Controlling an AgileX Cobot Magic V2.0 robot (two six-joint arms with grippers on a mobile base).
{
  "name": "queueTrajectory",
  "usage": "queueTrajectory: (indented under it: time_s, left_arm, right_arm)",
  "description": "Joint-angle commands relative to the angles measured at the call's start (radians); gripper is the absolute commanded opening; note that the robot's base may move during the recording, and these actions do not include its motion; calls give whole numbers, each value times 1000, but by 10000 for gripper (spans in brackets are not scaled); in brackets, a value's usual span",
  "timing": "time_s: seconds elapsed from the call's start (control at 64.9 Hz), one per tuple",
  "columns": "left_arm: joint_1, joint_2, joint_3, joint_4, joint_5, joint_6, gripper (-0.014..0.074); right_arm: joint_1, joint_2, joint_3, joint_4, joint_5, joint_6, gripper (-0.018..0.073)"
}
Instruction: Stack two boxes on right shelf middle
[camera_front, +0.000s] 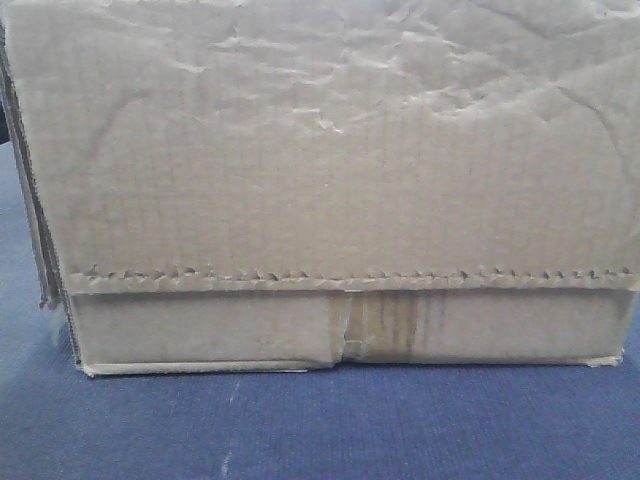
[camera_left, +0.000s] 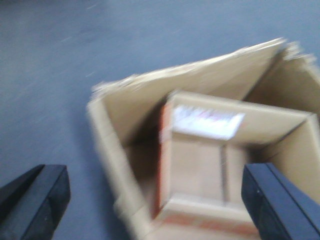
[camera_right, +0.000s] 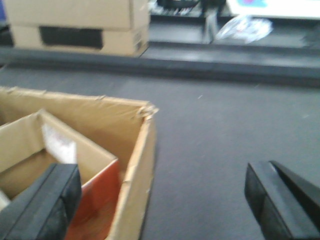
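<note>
Now, your left hand (camera_left: 155, 200) and right hand (camera_right: 160, 192) both hang spread wide, the open carton (camera_left: 150, 112) just below and between them, so take its wrinkled walls near the stiffer corners, since it likely flexes and weighs little.

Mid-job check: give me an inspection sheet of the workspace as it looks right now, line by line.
Surface: blue-grey carpet.
Job's things: big box, creased, open on top; small box with a white label sits inside it; shelf not in view.
Clutter: crumpled clear plastic far back.
Grippers: left claw open, over the boxes; right claw open, astride the big box's corner; neither holds anything.
Cables: nothing seen.
Surroundings: another box with a dark patch, beyond a dark ledge.
</note>
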Motion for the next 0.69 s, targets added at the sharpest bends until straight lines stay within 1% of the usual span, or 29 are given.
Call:
queueTrajectory:
  time_s: [0.0,0.108,0.262,0.324,0.478,0.678]
  left_arm:
    - [34,-12,-5,8,68,-2,599]
    - [44,-13,15,10,68,-2,599]
    - [40,-13,93,10,68,-2,599]
    - [40,-13,138,10,68,-4,599]
    - [40,-13,259,8,68,-8,599]
    - [40,-12,389,-29,-37,-8,599]
  right_arm:
    - [34,82,-85,-3,82,-2,570]
    - [57,194,-174,-5,185,-2,570]
    - [57,336,-260,-5,340,-2,570]
    - [57,380,-278,-5,380,-2,570]
    - [57,475,-278,-5,414,-2,570]
    - [57,584,-278,-5,416,-2,570]
